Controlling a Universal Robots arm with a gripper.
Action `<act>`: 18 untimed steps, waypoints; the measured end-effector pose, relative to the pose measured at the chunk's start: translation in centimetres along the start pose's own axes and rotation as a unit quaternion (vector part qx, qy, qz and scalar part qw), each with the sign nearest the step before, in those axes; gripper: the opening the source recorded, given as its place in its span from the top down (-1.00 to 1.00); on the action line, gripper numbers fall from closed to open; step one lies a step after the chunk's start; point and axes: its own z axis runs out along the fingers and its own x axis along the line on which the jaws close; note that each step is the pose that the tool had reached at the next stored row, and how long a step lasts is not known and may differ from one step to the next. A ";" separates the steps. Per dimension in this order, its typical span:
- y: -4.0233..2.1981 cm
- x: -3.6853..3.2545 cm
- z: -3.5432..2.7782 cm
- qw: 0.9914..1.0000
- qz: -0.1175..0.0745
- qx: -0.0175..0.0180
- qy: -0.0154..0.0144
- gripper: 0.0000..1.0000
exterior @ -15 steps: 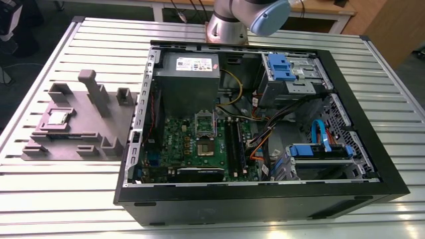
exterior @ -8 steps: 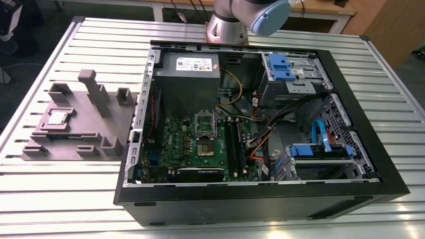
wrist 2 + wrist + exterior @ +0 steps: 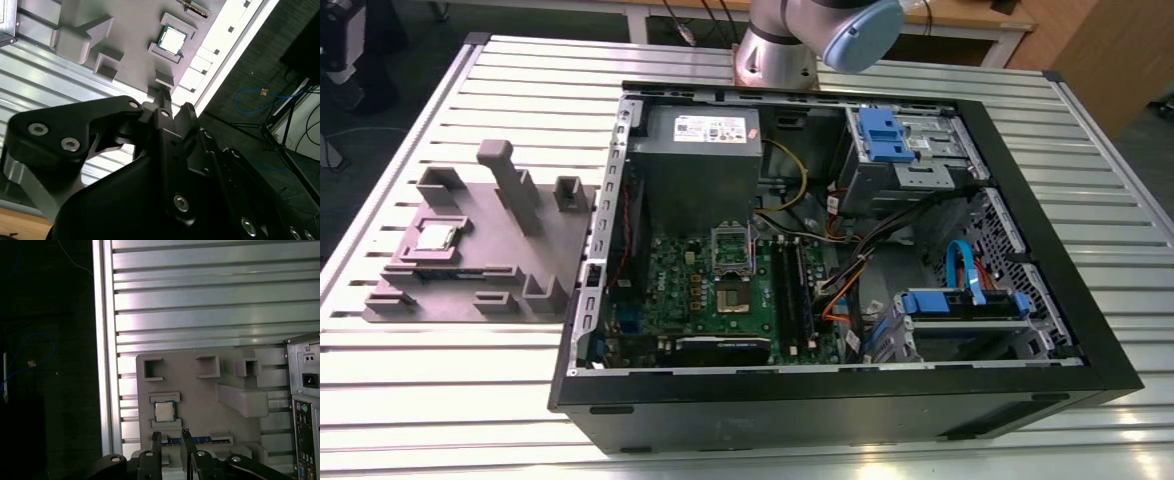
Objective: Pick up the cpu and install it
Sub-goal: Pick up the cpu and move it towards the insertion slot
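— Pickup step. Hovering an empty, barely open gripper [image 3: 171, 436] well short of the cpu [image 3: 164, 411].

— Lying flat on the grey-mauve fixture block [image 3: 200, 400], outside the computer case [image 3: 854, 415]. Calls for centring squarely over it.

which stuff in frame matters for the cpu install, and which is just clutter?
Job:
- cpu, seated in the grey block
- gripper, barely open, holding nothing, apart from the cpu
- socket on the motherboard

Lying about:
- power supply
- blue drive caddy
- slatted table
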 end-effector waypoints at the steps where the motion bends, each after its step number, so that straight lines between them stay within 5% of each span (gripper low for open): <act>1: 0.00 0.00 0.00 1.000 0.000 0.000 0.000 0.41; 12: 0.00 0.01 0.00 1.000 0.000 0.000 0.000 -0.42; 18: 0.00 0.02 0.06 1.000 -0.012 0.000 0.001 -0.42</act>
